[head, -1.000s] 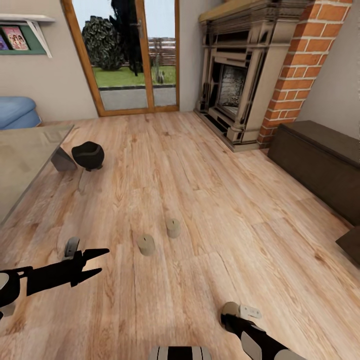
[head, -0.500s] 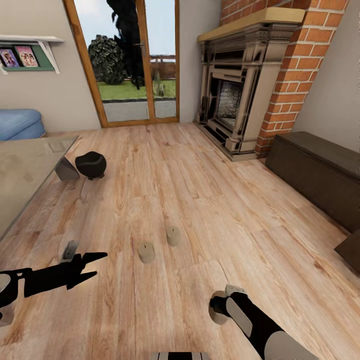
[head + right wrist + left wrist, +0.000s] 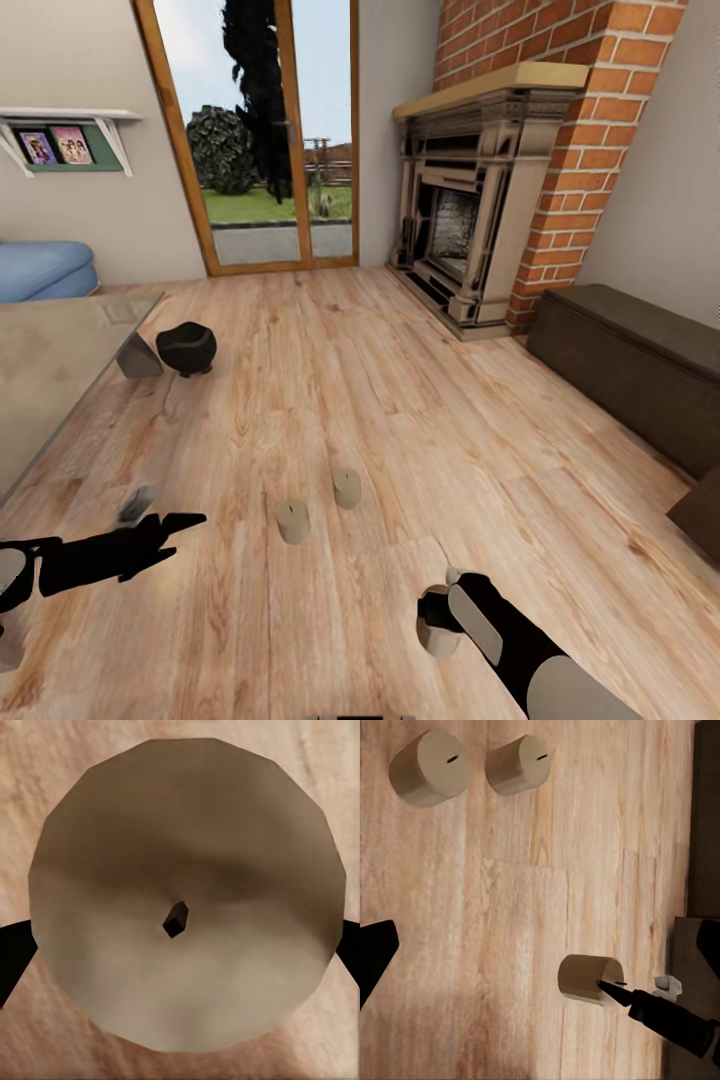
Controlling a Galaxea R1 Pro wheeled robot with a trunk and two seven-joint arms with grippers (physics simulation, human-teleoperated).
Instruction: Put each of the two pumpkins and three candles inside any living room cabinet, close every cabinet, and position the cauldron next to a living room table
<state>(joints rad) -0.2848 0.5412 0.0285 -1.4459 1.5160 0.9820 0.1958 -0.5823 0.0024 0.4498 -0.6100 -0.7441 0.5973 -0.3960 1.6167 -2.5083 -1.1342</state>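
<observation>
I am looking across a wide wooden floor (image 3: 400, 420) in the living room. On my left is the big coffee table (image 3: 50, 370) with its glossy grey-brown top; along the right wall runs the long dark-brown cabinet (image 3: 630, 365), its fronts shut as far as I can see, with a darker piece low at the right edge that I cannot make out. Beyond it stands the fireplace (image 3: 470, 210) in its brick chimney, and glass doors (image 3: 260, 140) open onto a garden. A blue sofa (image 3: 45, 270) sits by the far left wall.

The black cauldron (image 3: 186, 348) rests on the floor just beside the table's far corner.

My left gripper (image 3: 178, 528) hovers low over the floor, fingers spread apart and holding nothing. My right gripper (image 3: 437, 620) points down at a candle (image 3: 437, 634); in the right wrist view that candle (image 3: 184, 896) sits squarely between the two fingertips, which flank it at either side, but I cannot tell whether they press on it.

Two more candles (image 3: 293, 521) (image 3: 346, 487) stand upright on the floor near each other, between my arms and a little ahead.
</observation>
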